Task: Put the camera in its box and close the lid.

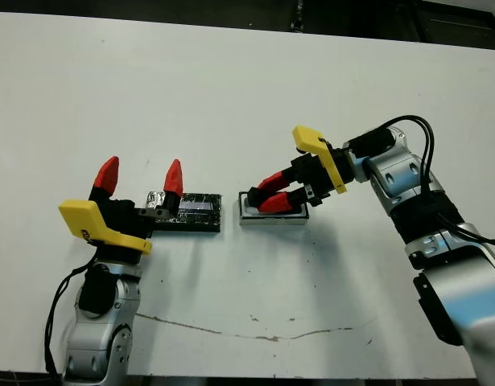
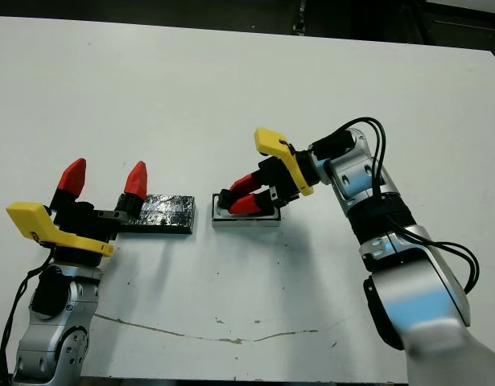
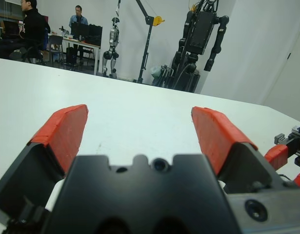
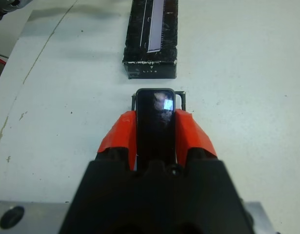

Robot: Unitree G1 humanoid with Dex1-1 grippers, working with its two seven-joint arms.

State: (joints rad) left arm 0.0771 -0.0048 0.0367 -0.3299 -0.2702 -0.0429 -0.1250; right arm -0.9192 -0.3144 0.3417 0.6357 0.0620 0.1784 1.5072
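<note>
My right gripper [image 1: 267, 195] is shut on the camera [image 4: 154, 117], a slim black bar held between the red fingers [image 4: 193, 134]. It holds the camera low over the box [image 1: 273, 215], whose white rim shows at mid-table; whether the camera rests inside I cannot tell. To the box's left the lid [image 1: 191, 211], a glossy black slab with a pale stripe, lies flat on the table. My left gripper [image 1: 141, 177] stands open just left of the lid, fingers pointing up, nothing between them.
A thin dark scratch [image 1: 255, 334] runs across the white table [image 1: 231, 96] near its front edge. In the left wrist view, people [image 3: 35, 24] sit at desks beyond the table, beside robot stands [image 3: 201, 39].
</note>
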